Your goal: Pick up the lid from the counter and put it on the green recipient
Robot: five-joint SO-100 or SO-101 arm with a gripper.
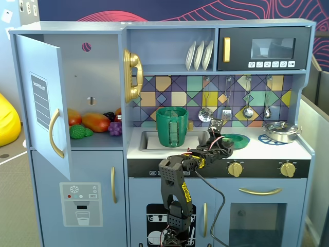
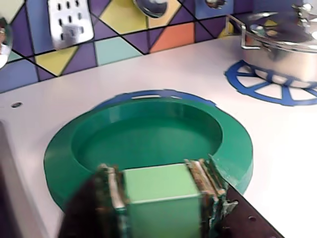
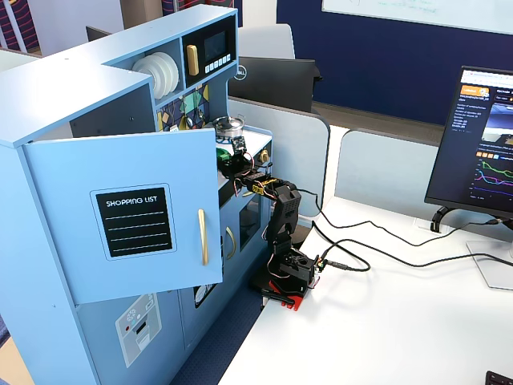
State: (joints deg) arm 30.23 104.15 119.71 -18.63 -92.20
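Note:
The lid is a round green disc lying on the white counter over a blue burner ring, and it also shows in a fixed view. My gripper is shut on the lid's paler green block knob, one finger on each side. In a fixed view the gripper reaches over the counter's front edge to the lid. The green recipient, a tall dark green pot with a ribbed handle, stands in the sink to the left of the lid. In the other fixed view the open door hides the pot.
A shiny silver pan with its own lid sits on the right burner ring. Utensils hang on the tiled back wall. The fridge door stands open at the left, with toy food inside.

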